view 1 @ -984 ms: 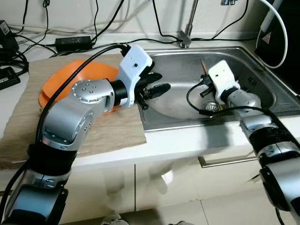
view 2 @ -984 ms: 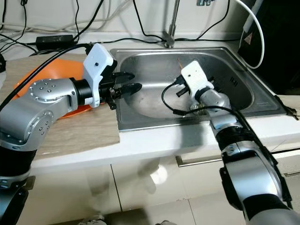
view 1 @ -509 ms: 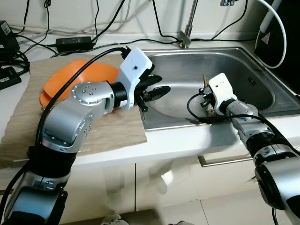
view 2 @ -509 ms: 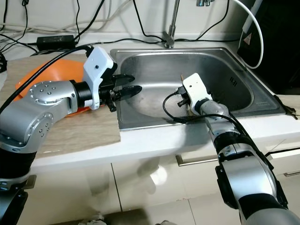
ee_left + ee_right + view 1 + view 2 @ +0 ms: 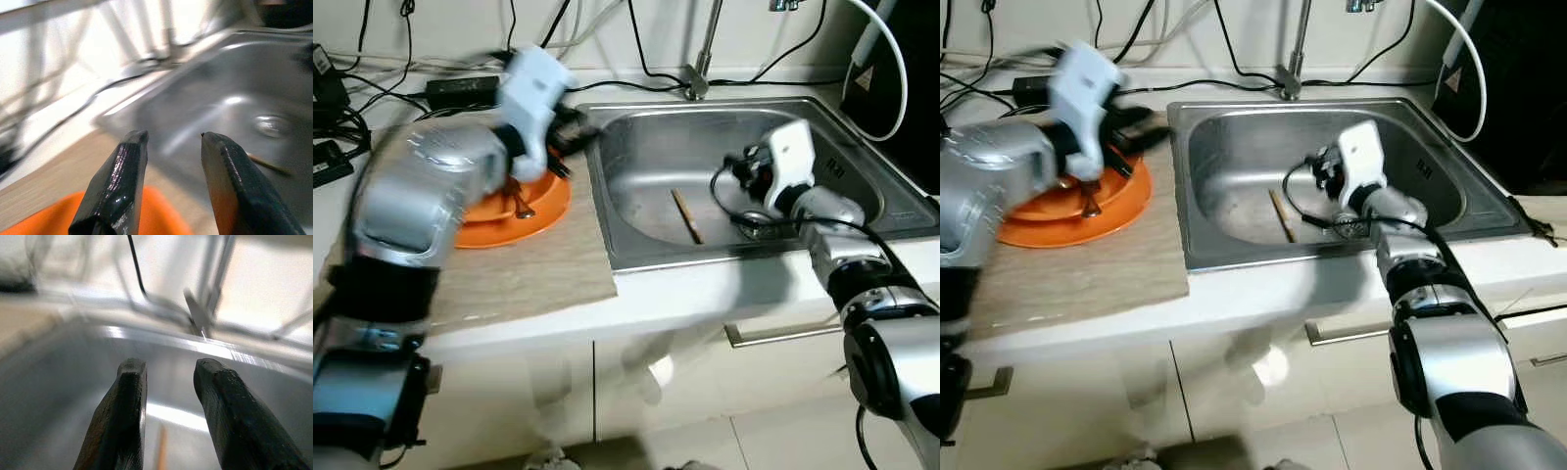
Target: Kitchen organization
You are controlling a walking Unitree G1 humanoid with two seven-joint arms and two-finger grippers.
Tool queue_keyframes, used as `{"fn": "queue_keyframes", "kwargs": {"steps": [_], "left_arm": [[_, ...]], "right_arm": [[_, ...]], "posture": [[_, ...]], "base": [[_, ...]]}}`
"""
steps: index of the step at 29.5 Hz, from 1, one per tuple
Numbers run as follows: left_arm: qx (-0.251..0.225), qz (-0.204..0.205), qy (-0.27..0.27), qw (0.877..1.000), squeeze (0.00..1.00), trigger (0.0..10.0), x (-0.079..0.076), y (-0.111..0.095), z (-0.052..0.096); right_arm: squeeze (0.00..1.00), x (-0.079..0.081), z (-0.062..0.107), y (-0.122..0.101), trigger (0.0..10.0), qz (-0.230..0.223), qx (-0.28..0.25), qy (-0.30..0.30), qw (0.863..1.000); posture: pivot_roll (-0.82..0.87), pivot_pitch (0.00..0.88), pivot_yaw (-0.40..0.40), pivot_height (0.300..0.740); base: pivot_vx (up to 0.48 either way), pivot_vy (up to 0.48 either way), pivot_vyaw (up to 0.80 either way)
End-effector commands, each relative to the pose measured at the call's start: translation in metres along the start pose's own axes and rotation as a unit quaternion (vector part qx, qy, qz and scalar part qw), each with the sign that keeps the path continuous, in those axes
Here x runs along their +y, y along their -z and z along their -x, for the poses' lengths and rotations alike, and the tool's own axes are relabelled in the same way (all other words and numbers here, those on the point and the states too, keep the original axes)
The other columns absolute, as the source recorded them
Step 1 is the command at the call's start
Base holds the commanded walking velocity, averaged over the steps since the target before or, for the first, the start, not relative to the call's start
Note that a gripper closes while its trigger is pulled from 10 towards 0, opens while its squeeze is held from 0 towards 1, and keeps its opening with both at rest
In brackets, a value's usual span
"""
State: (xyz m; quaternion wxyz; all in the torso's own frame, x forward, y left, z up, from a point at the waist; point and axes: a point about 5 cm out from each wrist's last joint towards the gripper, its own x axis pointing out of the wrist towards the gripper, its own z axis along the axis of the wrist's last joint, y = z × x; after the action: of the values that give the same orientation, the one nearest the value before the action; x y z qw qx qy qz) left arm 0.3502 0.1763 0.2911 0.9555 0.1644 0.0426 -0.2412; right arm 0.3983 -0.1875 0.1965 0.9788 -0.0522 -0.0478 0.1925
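Right gripper (image 5: pixel 166 382), fingers apart and empty, hovers inside the sink (image 5: pixel 822 117) above a wooden chopstick (image 5: pixel 686 215) lying on its floor; left gripper (image 5: pixel 171 142), fingers apart, blurred, hangs over the orange plate (image 5: pixel 524 211) beside the sink.

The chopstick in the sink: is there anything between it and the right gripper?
Nothing visible. The chopstick lies alone on the bare sink floor. The right gripper is open inside the basin, beside the drain, with open space toward the stick.
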Motion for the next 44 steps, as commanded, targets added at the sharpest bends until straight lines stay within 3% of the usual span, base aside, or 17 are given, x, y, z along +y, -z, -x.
{"fn": "queue_keyframes", "kwargs": {"steps": [1,2,7,10,12,13,14,19,20,23,27,34,35,36,37,38,44], "left_arm": [[0.014,0.003,-0.036,0.999,0.00,10.0,0.018,-0.001,0.007],[0.020,-0.009,-0.052,0.998,0.00,10.0,0.032,0.000,0.016],[0.014,-0.050,-0.044,0.998,0.00,10.0,0.043,0.004,0.029],[-0.034,-0.134,-0.022,0.990,0.00,10.0,0.049,0.004,0.046],[-0.064,-0.121,-0.015,0.990,0.00,10.0,0.056,0.007,0.057],[-0.067,-0.101,-0.016,0.993,0.95,10.0,0.061,0.009,0.061],[-0.048,-0.056,0.010,0.997,1.00,10.0,0.067,0.023,0.072],[-0.016,-0.054,0.046,0.997,1.00,10.0,0.067,0.036,0.082],[0.012,-0.060,0.072,0.996,1.00,10.0,0.069,0.051,0.097],[-0.012,-0.049,0.047,0.998,1.00,10.0,0.079,0.056,0.110],[-0.006,-0.011,0.078,0.997,1.00,10.0,0.077,0.067,0.120],[0.028,0.004,0.089,0.996,1.00,10.0,0.072,0.086,0.126],[0.022,0.015,0.093,0.995,0.88,10.0,0.071,0.086,0.125],[0.015,0.022,0.098,0.995,0.18,10.0,0.070,0.085,0.125],[0.015,0.022,0.098,0.995,0.18,10.0,0.070,0.085,0.125],[0.011,0.028,0.101,0.994,0.00,10.0,0.069,0.084,0.125],[0.002,0.042,0.097,0.994,0.00,10.0,0.069,0.084,0.125]], "right_arm": [[0.00,0.004,-0.004,-0.019,10.0,-0.016,-0.044,-0.025,0.999],[0.00,0.016,-0.004,-0.029,10.0,-0.021,-0.075,-0.067,0.995],[0.00,0.029,0.002,-0.042,10.0,-0.048,-0.113,-0.101,0.987],[0.00,0.033,0.009,-0.044,10.0,-0.063,-0.128,-0.101,0.985],[0.00,0.035,0.014,-0.041,10.0,-0.070,-0.129,-0.101,0.984],[0.00,0.036,0.017,-0.040,10.0,-0.075,-0.127,-0.102,0.984],[0.00,0.043,0.027,-0.035,10.0,-0.085,-0.116,-0.112,0.983],[0.00,0.049,0.035,-0.034,10.0,-0.093,-0.107,-0.121,0.982],[0.00,0.055,0.042,-0.033,10.0,-0.102,-0.103,-0.133,0.980],[0.00,0.060,0.050,-0.030,10.0,-0.115,-0.099,-0.140,0.979],[0.00,0.063,0.056,-0.026,10.0,-0.124,-0.090,-0.138,0.978],[0.00,0.070,0.063,-0.025,10.0,-0.133,-0.071,-0.142,0.978],[0.00,0.071,0.063,-0.025,10.0,-0.132,-0.069,-0.144,0.978],[0.00,0.071,0.063,-0.025,10.0,-0.132,-0.067,-0.145,0.978],[0.00,0.071,0.063,-0.025,10.0,-0.132,-0.067,-0.145,0.978],[0.00,0.072,0.063,-0.025,10.0,-0.132,-0.065,-0.147,0.978],[0.00,0.074,0.064,-0.025,10.0,-0.131,-0.059,-0.151,0.978]], "posture": [[0.05,0.023,-0.057,0.740],[0.05,0.025,-0.059,0.740],[0.05,0.026,-0.064,0.740],[0.05,0.028,-0.065,0.740],[0.05,0.029,-0.066,0.740],[0.06,0.031,-0.065,0.740],[0.05,0.034,-0.065,0.740],[0.05,0.037,-0.067,0.740],[0.05,0.039,-0.067,0.740],[0.05,0.041,-0.066,0.740],[0.05,0.044,-0.065,0.740],[0.05,0.046,-0.069,0.740],[0.05,0.046,-0.068,0.740],[0.05,0.046,-0.068,0.740],[0.05,0.046,-0.068,0.740],[0.05,0.046,-0.068,0.740],[0.05,0.044,-0.067,0.740]], "base": [[0.000,0.000,0.00],[0.000,0.000,0.00],[0.000,0.000,0.00],[0.000,0.000,0.00],[0.000,0.000,0.00],[0.000,0.000,0.00],[0.000,0.000,0.00],[0.000,0.000,0.00],[0.000,0.000,0.00],[0.000,0.000,0.00],[0.000,0.000,0.00],[0.000,0.000,0.00],[0.000,0.000,0.00],[0.000,0.000,0.00],[0.000,0.000,0.00],[0.000,0.000,0.00],[0.000,0.000,0.00]]}}
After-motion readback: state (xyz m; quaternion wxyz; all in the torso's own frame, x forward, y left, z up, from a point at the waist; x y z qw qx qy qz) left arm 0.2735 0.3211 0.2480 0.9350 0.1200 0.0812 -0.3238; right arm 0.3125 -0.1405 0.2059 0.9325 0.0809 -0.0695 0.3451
